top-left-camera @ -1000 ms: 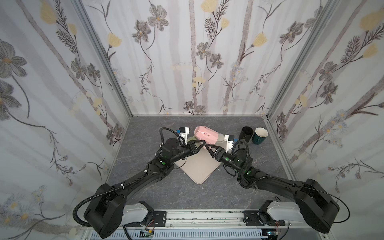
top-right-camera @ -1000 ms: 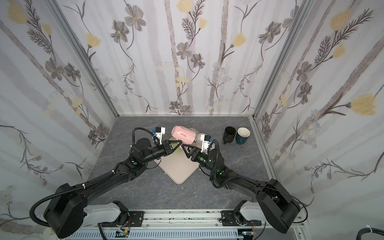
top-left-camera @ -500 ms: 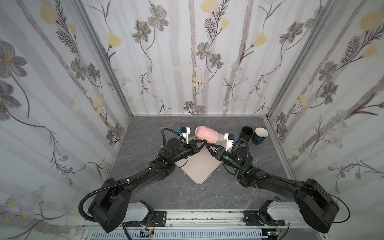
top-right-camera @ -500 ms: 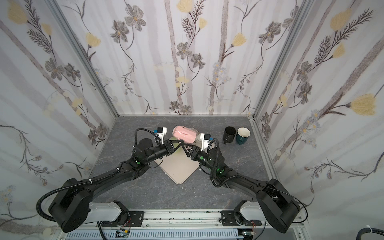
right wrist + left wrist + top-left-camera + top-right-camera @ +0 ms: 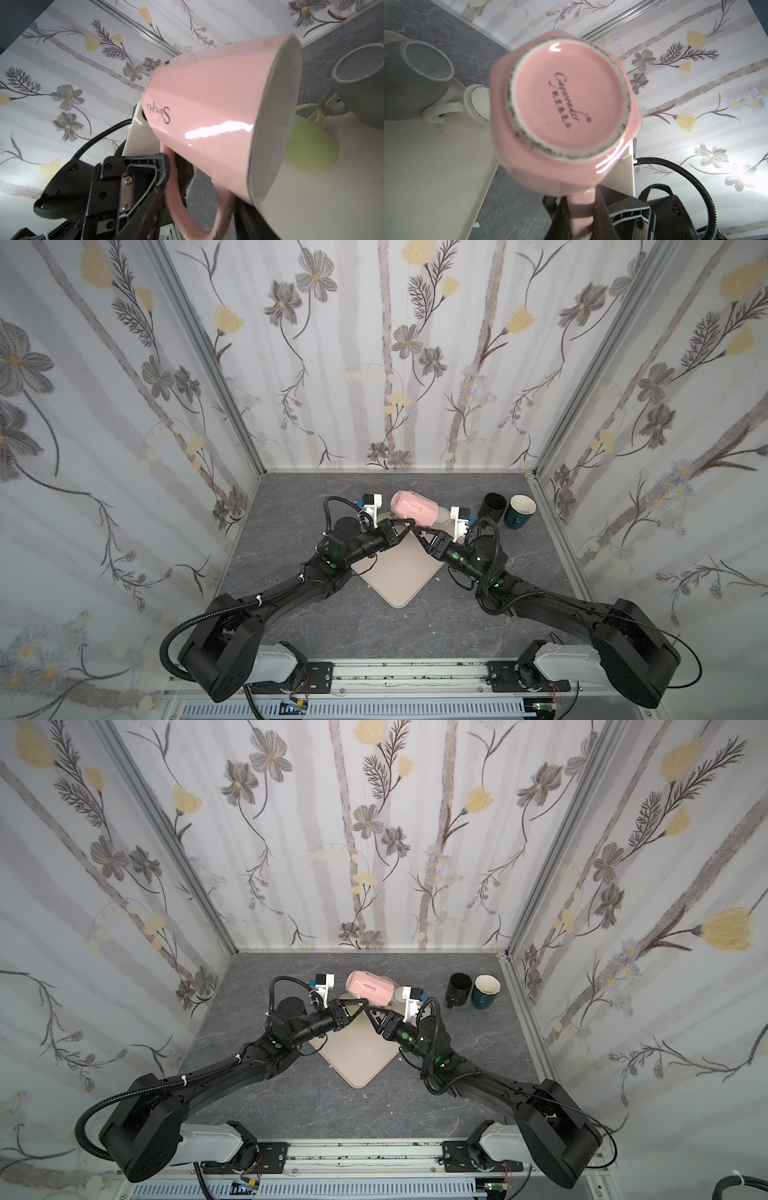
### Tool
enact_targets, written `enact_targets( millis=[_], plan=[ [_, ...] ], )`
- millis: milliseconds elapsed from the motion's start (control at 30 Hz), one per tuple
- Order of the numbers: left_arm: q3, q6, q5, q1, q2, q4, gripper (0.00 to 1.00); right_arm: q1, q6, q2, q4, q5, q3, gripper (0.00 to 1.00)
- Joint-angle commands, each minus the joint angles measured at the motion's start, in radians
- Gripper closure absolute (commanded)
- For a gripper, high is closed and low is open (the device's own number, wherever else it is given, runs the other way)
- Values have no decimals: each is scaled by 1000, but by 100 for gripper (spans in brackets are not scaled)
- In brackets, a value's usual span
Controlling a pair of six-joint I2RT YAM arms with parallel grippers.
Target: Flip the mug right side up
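The pink mug hangs in the air over the far corner of the beige mat, tipped on its side with its base toward the left arm and its mouth toward the right. My left gripper is shut on the mug's handle from below. My right gripper has come to the same handle. Its two fingers stand on either side of the handle loop, close against it.
Upside down on the mat's far end stand a green mug, a grey mug and a white mug. A black mug and a teal mug stand upright at the back right.
My right gripper's jaws have narrowed round the pink mug's handle. The mug has shifted slightly and stays tipped in the air, and the left gripper keeps its grip.
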Motion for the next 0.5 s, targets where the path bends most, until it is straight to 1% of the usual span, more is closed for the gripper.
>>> enact_targets(
  millis=[0, 167, 300, 467],
  plan=[
    [-2, 48, 45, -6, -17, -48, 100, -3, 3, -13, 160, 0, -4, 47],
    [-18, 80, 25, -6, -47, -103, 100, -6, 2, -17, 178, 12, -17, 48],
    [-31, 84, 20, -6, -53, -109, 100, -7, 5, -11, 190, 15, -17, 49],
    [-40, 81, 20, -8, -49, -102, 100, -8, 9, 4, 220, 8, -11, 58]
  ],
)
